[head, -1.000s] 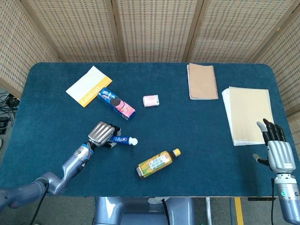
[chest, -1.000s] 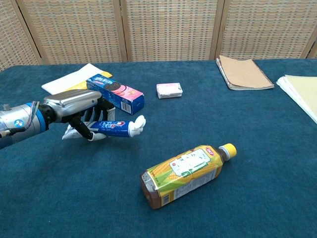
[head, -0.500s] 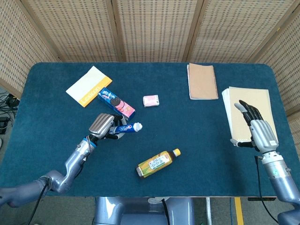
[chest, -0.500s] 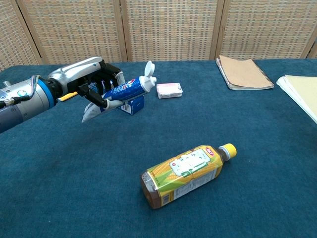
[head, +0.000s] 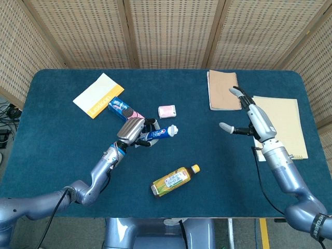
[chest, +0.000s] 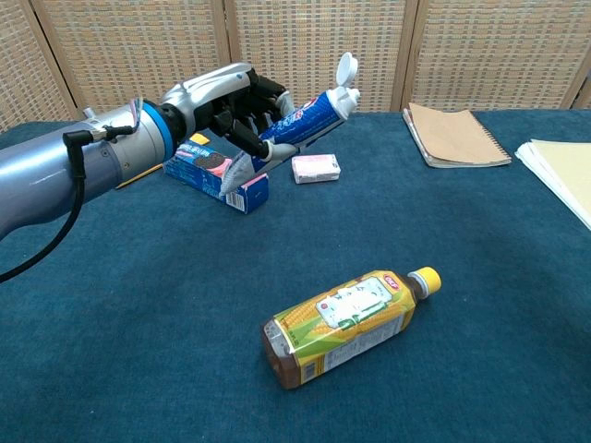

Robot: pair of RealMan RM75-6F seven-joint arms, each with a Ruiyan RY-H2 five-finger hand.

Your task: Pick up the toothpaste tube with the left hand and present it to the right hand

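My left hand [head: 131, 130] [chest: 222, 103] grips the blue toothpaste tube [head: 157, 134] [chest: 302, 115] well above the table, its white cap pointing right and upward. The tube's flat tail sticks out below the fingers. My right hand [head: 252, 117] is open over the right part of the table, fingers spread and palm turned toward the tube, with a wide gap between them. It shows only in the head view.
A corn drink bottle [head: 175, 180] [chest: 347, 315] lies at the front centre. A blue cookie box [head: 119, 106] [chest: 214, 173], a pink packet [head: 167, 111] [chest: 316, 168] and a yellow booklet [head: 98, 95] lie behind the left hand. A brown notebook [head: 224, 90] [chest: 453, 135] and cream pad [head: 282, 122] lie at the right.
My left hand has lifted the tube off the cloth and carried it up and to the right. My right hand has risen from the front right edge and moved inward to the left, opening toward the tube.
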